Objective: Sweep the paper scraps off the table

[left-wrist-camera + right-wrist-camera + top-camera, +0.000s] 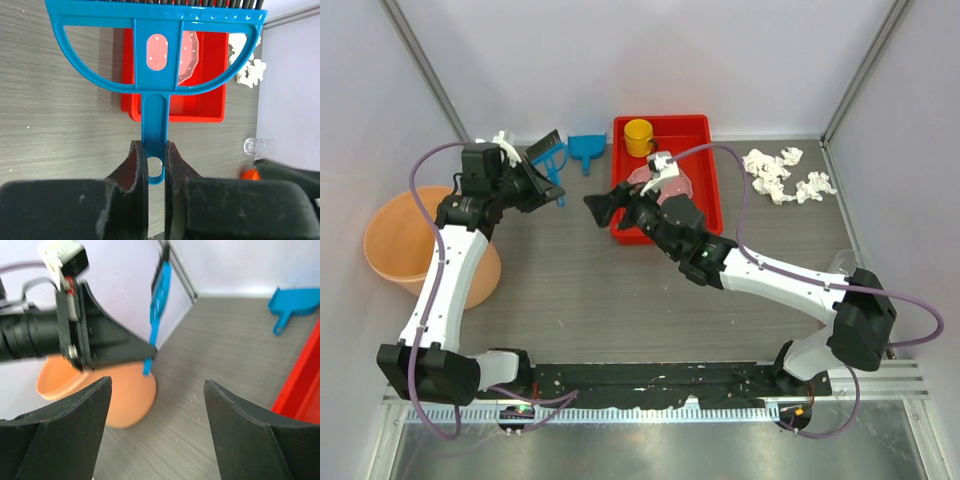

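Note:
Several crumpled white paper scraps [785,173] lie on the grey wood-grain table [580,290] at the back right, beside the red tray; they also show in the left wrist view [247,70]. My left gripper [532,180] is shut on the handle of a blue brush [548,160], held at the back left, far from the scraps. In the left wrist view the jaws [154,160] pinch the brush handle [154,115]. My right gripper [605,200] is open and empty, left of the tray, facing the left arm. In its own view [157,382] it holds nothing.
A red tray [700,130] at the back centre holds a yellow cup [639,135] and a pink dotted plate [670,185]. A blue dustpan [586,150] lies left of it. An orange bowl [400,245] stands at the left edge. A clear cup [845,262] stands at the right.

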